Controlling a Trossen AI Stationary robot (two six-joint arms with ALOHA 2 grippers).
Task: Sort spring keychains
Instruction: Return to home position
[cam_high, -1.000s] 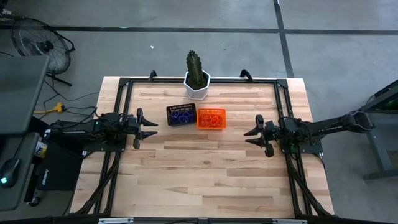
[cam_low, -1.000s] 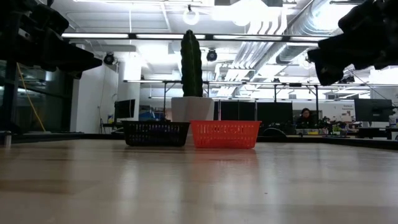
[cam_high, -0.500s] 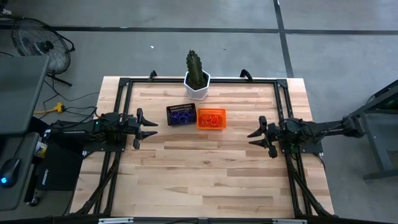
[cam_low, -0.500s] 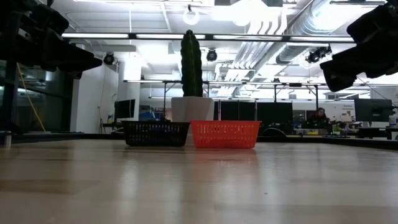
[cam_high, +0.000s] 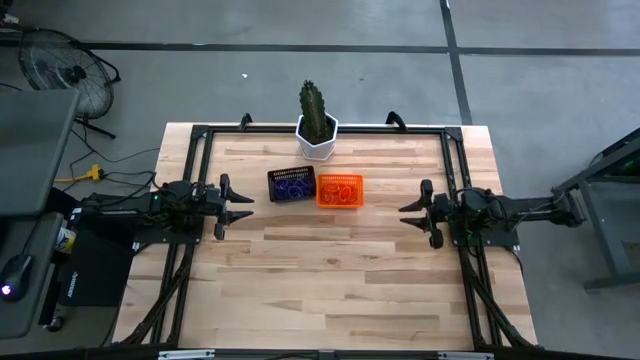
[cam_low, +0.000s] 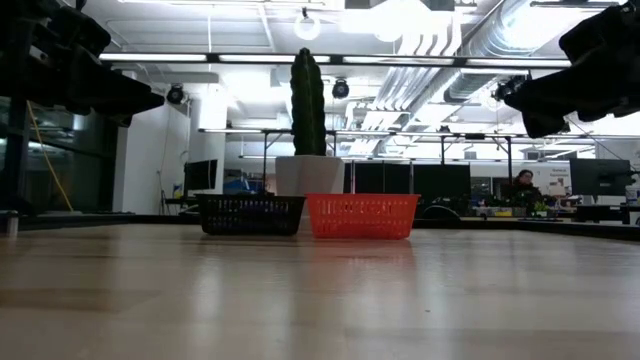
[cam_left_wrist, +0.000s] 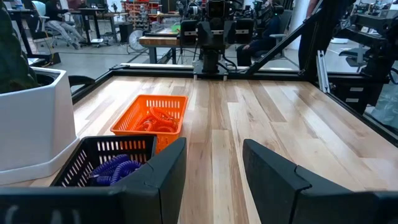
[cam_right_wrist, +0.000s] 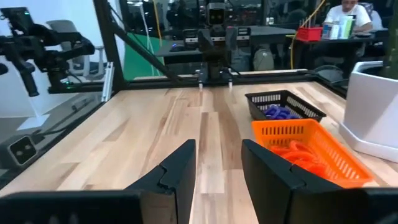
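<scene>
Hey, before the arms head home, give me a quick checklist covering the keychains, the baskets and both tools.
1. Purple spring keychains lie in the black mesh basket: ok.
2. Orange spring keychains lie in the orange mesh basket: ok.
3. No loose keychain on the table: ok, as far as the high view shows.
4. Left tool open, nothing between its fingers: ok.
5. Right tool open and empty: ok.
6. Both tools well apart from the baskets and the cactus pot: ok.
</scene>
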